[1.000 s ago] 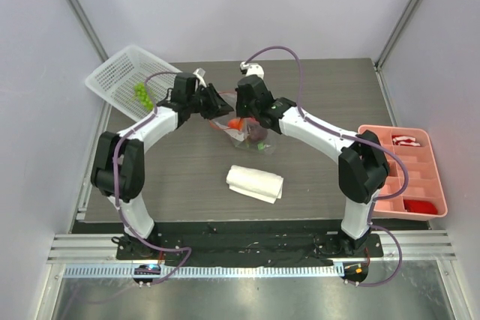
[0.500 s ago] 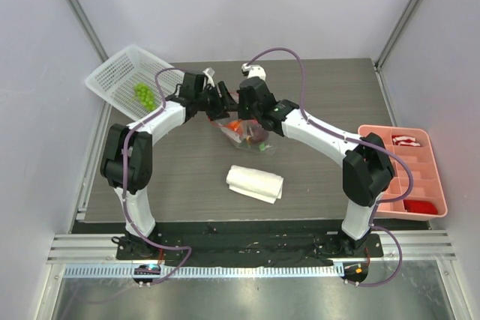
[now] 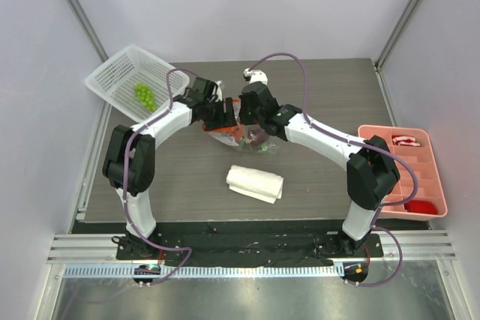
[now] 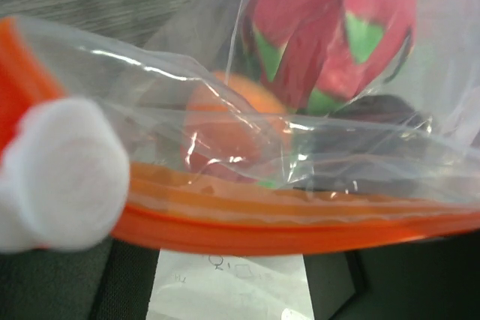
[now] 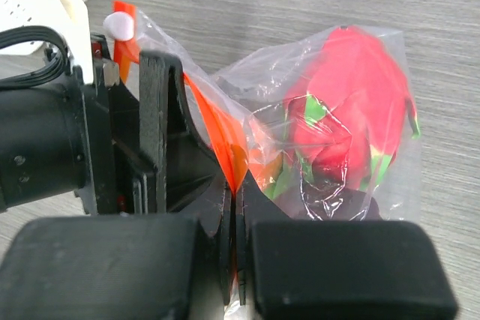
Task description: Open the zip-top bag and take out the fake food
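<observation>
The clear zip-top bag point(image 3: 251, 136) lies mid-table with its orange-red zipper strip point(image 4: 300, 219) raised. Inside it I see the red-pink dragon fruit point(image 5: 352, 110), a small orange point(image 4: 232, 110) and a dark purple fruit point(image 4: 375, 129). My right gripper point(image 5: 235, 196) is shut on the zipper strip, which runs up from its jaws. My left gripper point(image 3: 222, 115) is right against the strip from the other side. Its jaws look spread, and the strip crosses in front of them and hides the tips. The white slider tab point(image 4: 64, 177) sits at the strip's end.
A white mesh basket point(image 3: 112, 73) at the far left holds green grapes point(image 3: 142, 95). A folded white cloth point(image 3: 255, 183) lies in front of the bag. A pink divided tray point(image 3: 420, 177) with red items stands at the right edge.
My left gripper has moved down to the bag's zipper strip, close to the right gripper. The right gripper has kept its hold on the strip.
</observation>
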{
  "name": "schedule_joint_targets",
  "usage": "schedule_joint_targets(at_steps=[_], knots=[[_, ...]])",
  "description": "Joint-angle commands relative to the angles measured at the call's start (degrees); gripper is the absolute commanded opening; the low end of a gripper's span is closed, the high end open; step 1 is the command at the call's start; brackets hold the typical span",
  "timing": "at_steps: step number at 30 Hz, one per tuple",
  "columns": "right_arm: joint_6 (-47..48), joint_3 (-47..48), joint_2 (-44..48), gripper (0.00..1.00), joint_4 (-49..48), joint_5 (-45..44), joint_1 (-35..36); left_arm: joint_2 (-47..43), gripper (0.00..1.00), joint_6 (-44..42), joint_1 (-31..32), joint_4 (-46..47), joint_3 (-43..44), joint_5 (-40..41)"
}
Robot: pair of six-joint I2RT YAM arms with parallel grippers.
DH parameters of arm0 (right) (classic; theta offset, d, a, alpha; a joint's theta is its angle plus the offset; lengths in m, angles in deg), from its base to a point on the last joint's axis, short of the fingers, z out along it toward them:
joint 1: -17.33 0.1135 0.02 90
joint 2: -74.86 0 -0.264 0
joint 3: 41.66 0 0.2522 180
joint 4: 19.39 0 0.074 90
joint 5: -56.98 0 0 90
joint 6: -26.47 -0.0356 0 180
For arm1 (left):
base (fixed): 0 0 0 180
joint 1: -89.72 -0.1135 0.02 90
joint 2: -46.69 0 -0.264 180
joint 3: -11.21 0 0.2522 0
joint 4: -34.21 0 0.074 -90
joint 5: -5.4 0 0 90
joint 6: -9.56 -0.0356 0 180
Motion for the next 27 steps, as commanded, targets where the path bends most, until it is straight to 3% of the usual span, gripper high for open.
schedule_joint_targets(at_steps=[1,14,19,27], knots=[[-0.2,-1.5,4.0,0.01,-3.3,0.0,0.3,-4.0,0.71,-5.7,0.5,-2.6,-2.1,1.1],[-1.0,-2.9,3.7,0.01,-5.0,-0.1,0.3,-0.3,0.77,0.3,3.1,8.0,-3.2,11.0],[-0.6,-2.6,3.6,0.01,-4.7,-0.1,0.3,1.9,0.77,0.4,3.1,8.9,-2.4,9.6],[-0.2,-3.0,3.5,0.01,-4.4,-0.5,0.3,-0.9,0.77,-0.2,3.1,9.9,-9.0,7.9]])
